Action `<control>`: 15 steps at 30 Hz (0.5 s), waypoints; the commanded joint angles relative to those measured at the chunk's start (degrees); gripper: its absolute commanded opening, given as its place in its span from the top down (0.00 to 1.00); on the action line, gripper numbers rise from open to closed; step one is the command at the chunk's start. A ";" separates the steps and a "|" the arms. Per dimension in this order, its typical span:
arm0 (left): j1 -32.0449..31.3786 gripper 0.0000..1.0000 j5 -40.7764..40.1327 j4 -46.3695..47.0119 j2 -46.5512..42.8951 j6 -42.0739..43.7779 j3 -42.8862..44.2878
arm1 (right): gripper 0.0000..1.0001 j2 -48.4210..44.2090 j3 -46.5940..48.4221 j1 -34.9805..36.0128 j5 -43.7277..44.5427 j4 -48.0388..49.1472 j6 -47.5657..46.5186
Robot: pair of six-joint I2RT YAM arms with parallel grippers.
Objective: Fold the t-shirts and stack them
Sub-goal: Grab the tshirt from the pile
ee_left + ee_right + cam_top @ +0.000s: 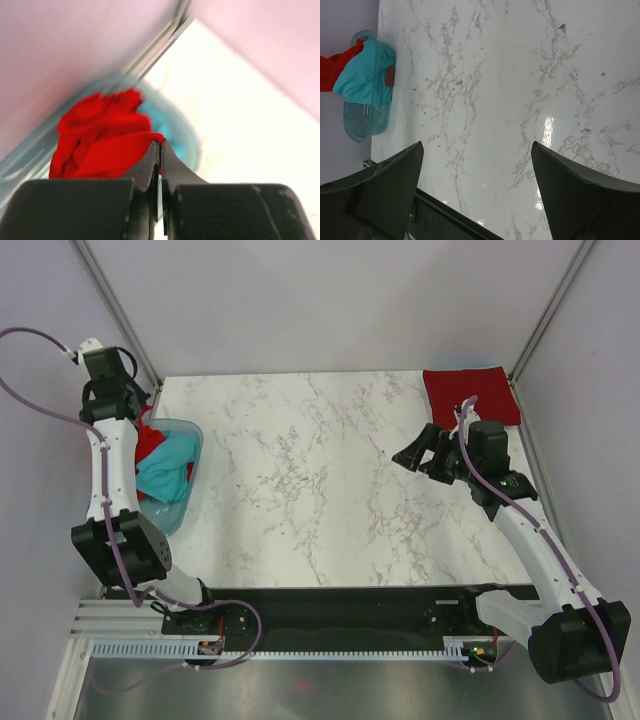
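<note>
A crumpled red t-shirt (pixel 150 440) and a teal t-shirt (pixel 163 476) lie in a clear blue bin (pixel 188 502) at the table's left edge. My left gripper (pixel 143 415) is over the bin's far end. In the left wrist view it (pixel 161 143) is shut on a fold of the red t-shirt (pixel 100 142), with the teal t-shirt (pixel 174 135) behind. A folded dark red t-shirt (pixel 470 392) lies flat at the back right corner. My right gripper (pixel 418 454) is open and empty above the table just in front of it; its view (pixel 477 145) shows bare marble.
The marble table (pixel 320 480) stretches between the bin and the folded shirt. Grey walls with metal frame posts close in the left, back and right. The right wrist view shows the bin (pixel 362 127) with the teal shirt (pixel 365 75) far off at the left.
</note>
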 commanded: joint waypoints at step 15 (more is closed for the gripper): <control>-5.40 0.98 33.28 9.52 2.75 -12.41 50.39 | 0.03 -4.48 -0.88 0.22 1.96 0.49 2.04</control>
